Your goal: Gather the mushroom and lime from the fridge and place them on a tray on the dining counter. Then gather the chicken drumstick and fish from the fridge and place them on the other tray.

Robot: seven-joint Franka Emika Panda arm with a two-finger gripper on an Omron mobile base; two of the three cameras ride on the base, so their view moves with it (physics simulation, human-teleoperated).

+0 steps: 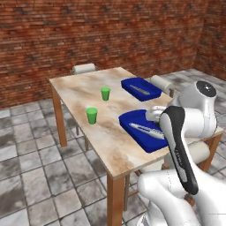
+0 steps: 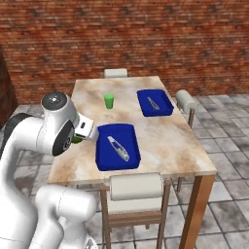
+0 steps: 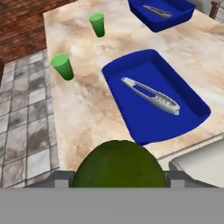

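Two glossy blue rectangular trays (image 3: 188,118), marbled counter (image 3: 87,109), round lime (image 3: 119,165) in claw (image 3: 119,177)

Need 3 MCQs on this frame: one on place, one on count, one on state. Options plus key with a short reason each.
1. Where does the near tray sit?
A. on the dining counter
B. on the floor
C. on a chair

2. How many green cups stand on the counter?
A. one
B. two
C. four

3. What is the gripper doing?
A. hanging open with nothing in it
B. gripping a pair of tongs
C. holding the lime

Key:
1 A, the blue tray rests flat on the marbled top near its edge.
2 B, one green cup and another green cup stand left of the trays.
3 C, the hand view shows the dull green fruit between the fingertips.
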